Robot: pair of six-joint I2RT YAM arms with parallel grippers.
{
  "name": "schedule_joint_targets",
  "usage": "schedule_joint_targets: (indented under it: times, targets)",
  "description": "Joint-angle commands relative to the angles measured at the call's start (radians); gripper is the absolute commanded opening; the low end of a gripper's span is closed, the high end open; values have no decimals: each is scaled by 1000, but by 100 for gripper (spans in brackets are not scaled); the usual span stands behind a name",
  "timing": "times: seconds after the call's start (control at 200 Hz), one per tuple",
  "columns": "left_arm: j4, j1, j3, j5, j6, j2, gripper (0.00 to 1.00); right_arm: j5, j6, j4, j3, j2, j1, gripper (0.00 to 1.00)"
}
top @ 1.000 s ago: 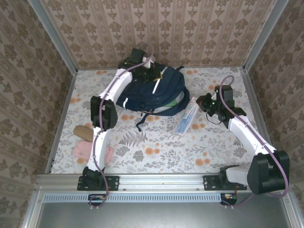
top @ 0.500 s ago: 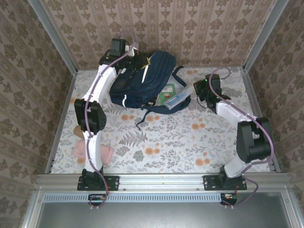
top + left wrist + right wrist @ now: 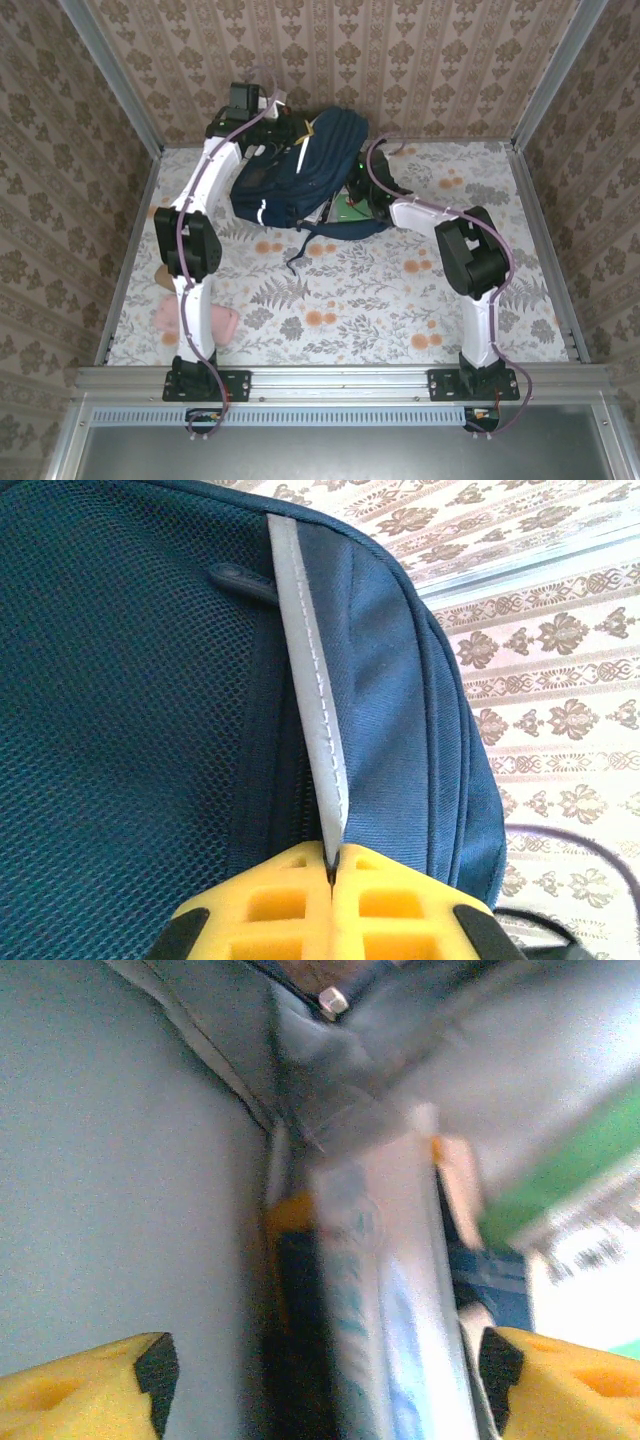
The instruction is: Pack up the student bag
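The student bag (image 3: 300, 172) is a navy backpack standing against the back wall with its mouth facing right. My left gripper (image 3: 292, 127) is at the bag's top, shut on a white reflective stripe (image 3: 308, 670) of the bag (image 3: 120, 730); the yellow pads (image 3: 390, 905) meet on it. My right gripper (image 3: 358, 192) reaches into the bag's mouth. Its jaws stand wide open (image 3: 320, 1370) with a pale blue-white case (image 3: 400, 1310) lying between them against the grey lining (image 3: 100, 1160). A green book (image 3: 350, 208) shows in the opening.
A pink item (image 3: 190, 318) and a brown item (image 3: 172, 277) lie on the floral table by the left arm. A dark strap (image 3: 300, 250) trails from the bag toward the table's middle. Papered walls close in the back and both sides.
The left gripper lifted the bag's top toward the back wall. The right arm carried the pale case from the table into the bag's mouth, and its jaws have now opened.
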Motion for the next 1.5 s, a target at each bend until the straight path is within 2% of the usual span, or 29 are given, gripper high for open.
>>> schedule_joint_targets:
  times: [0.0, 0.155, 0.23, 0.25, 0.315, 0.35, 0.41, 0.47, 0.575, 0.655, 0.735, 0.75, 0.76, 0.835, 0.92, 0.985, 1.09, 1.27, 1.495]
  targets:
    - [100, 36, 4, 27, -17, -82, 0, 40, -85, -104, -61, -118, -78, 83]
    - [105, 29, 2, 32, -18, -66, 0, 41, -246, -335, -48, -221, -120, 85]
    - [75, 17, 5, 31, 4, -62, 0, 126, -306, -437, -67, -302, -116, 84]
    - [57, 14, 6, 21, 13, -63, 6, 160, -316, -470, -72, -325, -115, 84]
    - [-18, 3, 10, -22, 63, -78, 38, 257, -342, -532, -100, -395, -105, 84]
    - [-68, -3, 6, -55, 91, -95, 48, 297, -357, -559, -113, -429, -97, 84]
    - [-146, -13, -17, -119, 141, -145, 57, 345, -394, -617, -109, -471, -77, 84]
    - [-209, -17, -77, -217, 190, -224, 60, 394, -443, -674, -101, -500, -43, 84]
    - [-197, 3, -321, -400, 215, -453, 63, 441, -518, -697, -139, -554, 23, 83]
    - [-168, 61, -545, -540, 153, -649, 78, 432, -558, -683, -196, -598, 69, 83]
    - [-146, 167, -744, -554, 92, -816, 91, 440, -598, -682, -237, -625, 132, 83]
    - [-153, 186, -775, -561, 81, -847, 98, 440, -605, -684, -243, -628, 144, 83]
    - [-162, 201, -794, -572, 73, -864, 99, 441, -609, -686, -246, -629, 153, 83]
    - [-244, 319, -908, -618, 33, -959, 100, 451, -632, -698, -269, -631, 212, 84]
    - [-333, 454, -990, -598, 43, -994, 100, 436, -639, -692, -301, -631, 264, 85]
    - [-359, 497, -1049, -642, 48, -1002, 100, 414, -631, -685, -318, -631, 291, 85]
    - [-344, 559, -1132, -614, 51, -962, 100, 394, -622, -671, -346, -667, 318, 85]
    - [-373, 592, -1166, -631, 100, -829, 100, 394, -618, -643, -406, -715, 325, 85]
    - [-335, 595, -1221, -701, 94, -773, 100, 401, -607, -611, -459, -754, 325, 84]
